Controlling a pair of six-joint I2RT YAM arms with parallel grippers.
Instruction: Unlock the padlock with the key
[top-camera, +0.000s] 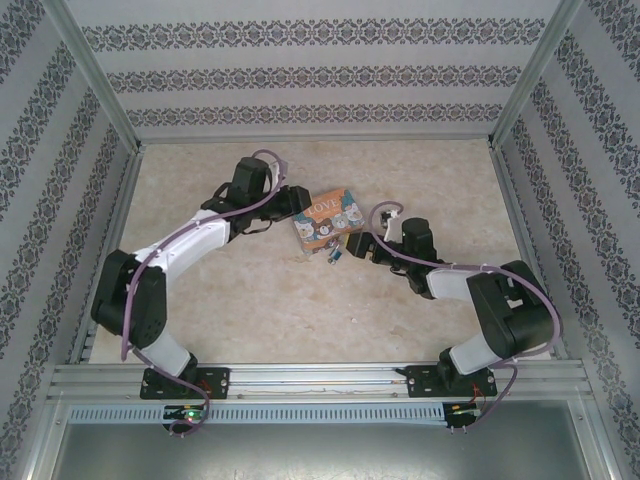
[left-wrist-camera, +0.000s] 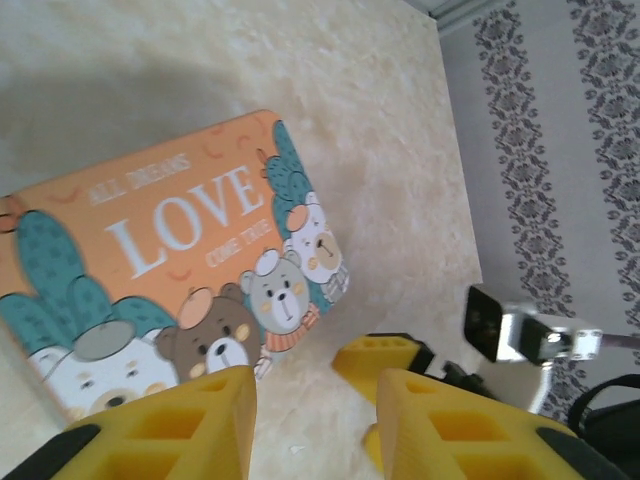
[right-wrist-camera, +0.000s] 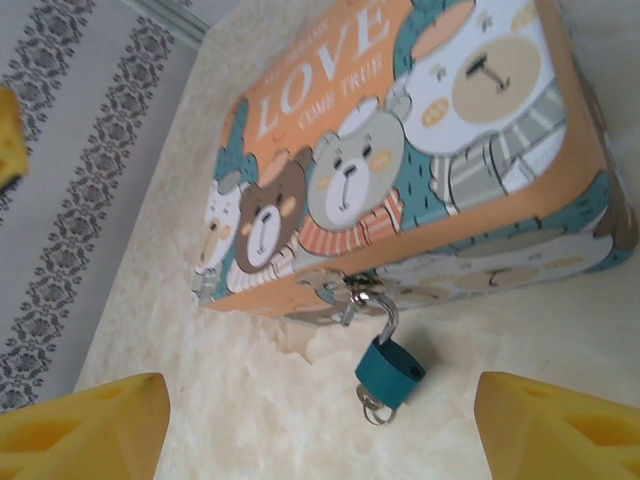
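Note:
The small teal padlock (right-wrist-camera: 389, 370) hangs by its silvery shackle (right-wrist-camera: 385, 315) from the latch on the front of the "LOVE" bear tin (right-wrist-camera: 400, 150). One leg of the shackle stands free of the body. The key (right-wrist-camera: 377, 408) sticks out of the padlock's underside; only its silvery head and ring show. My right gripper (right-wrist-camera: 320, 430) is open, its yellow fingers (right-wrist-camera: 85, 425) wide apart on either side of the padlock, a short way back from it. My left gripper (left-wrist-camera: 315, 420) is open and holds nothing, hovering at the tin's (left-wrist-camera: 170, 270) corner. From above, the padlock (top-camera: 335, 255) lies just left of the right gripper (top-camera: 352, 245).
The tin (top-camera: 325, 220) lies flat in the middle of the beige marbled table (top-camera: 300, 310), between both arms. The left gripper (top-camera: 297, 205) is at its left side. Patterned walls (top-camera: 300, 75) enclose the table on three sides. A right gripper finger (left-wrist-camera: 385, 355) shows close in front of the left fingers.

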